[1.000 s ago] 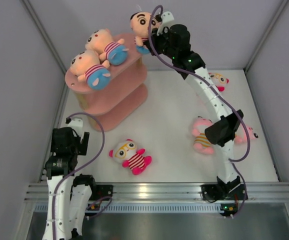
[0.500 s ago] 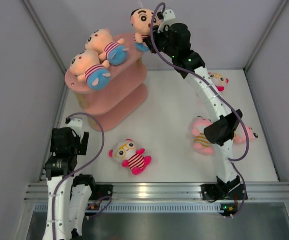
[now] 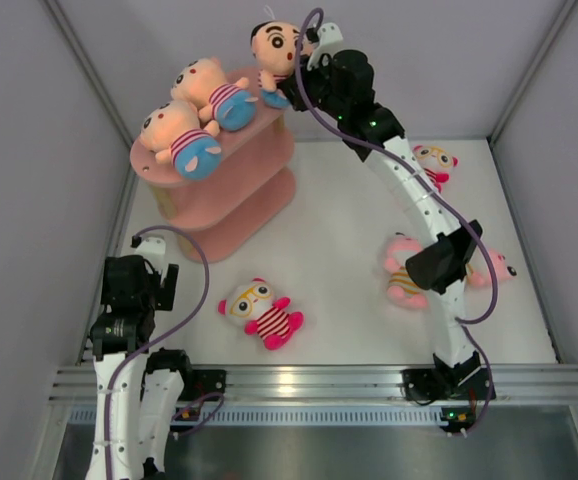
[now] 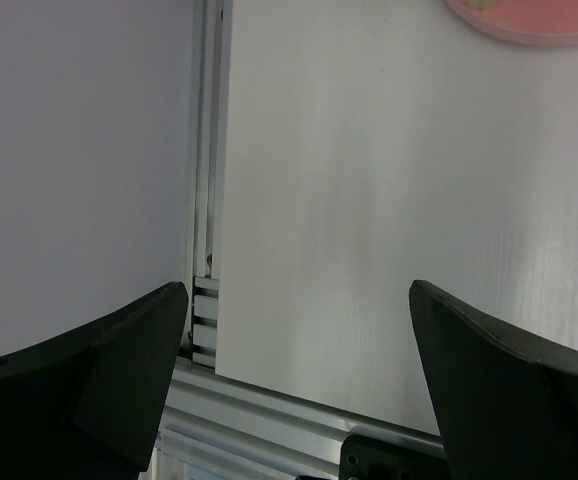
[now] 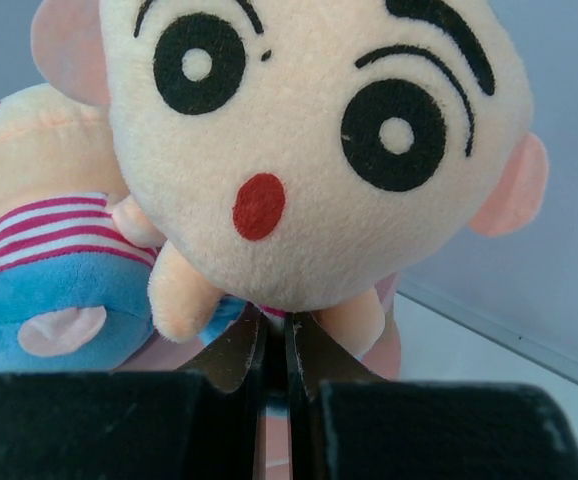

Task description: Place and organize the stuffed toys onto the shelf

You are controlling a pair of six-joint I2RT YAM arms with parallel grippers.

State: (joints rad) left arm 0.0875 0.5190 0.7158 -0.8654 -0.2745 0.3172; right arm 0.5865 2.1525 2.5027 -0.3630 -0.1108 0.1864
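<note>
The right gripper (image 5: 274,345), clamped under the big-eyed doll's (image 3: 274,45) head, has carried it slightly left. It now hangs over the shelf's (image 3: 261,127) top board, upper centre, beside two dolls (image 3: 209,92) lying there. Release looks near. The left gripper (image 4: 297,300) hangs with jaws apart, lower left.

My top view looks down, wide, from above-behind the bases. Left wrist cam faces table (image 4: 369,180) beyond the left claw (image 4: 297,292), shelf (image 4: 529,20) rim far ahead. Right wrist cam is tight on the doll (image 5: 309,150) over the right claw (image 5: 274,325); top shares both.
</note>
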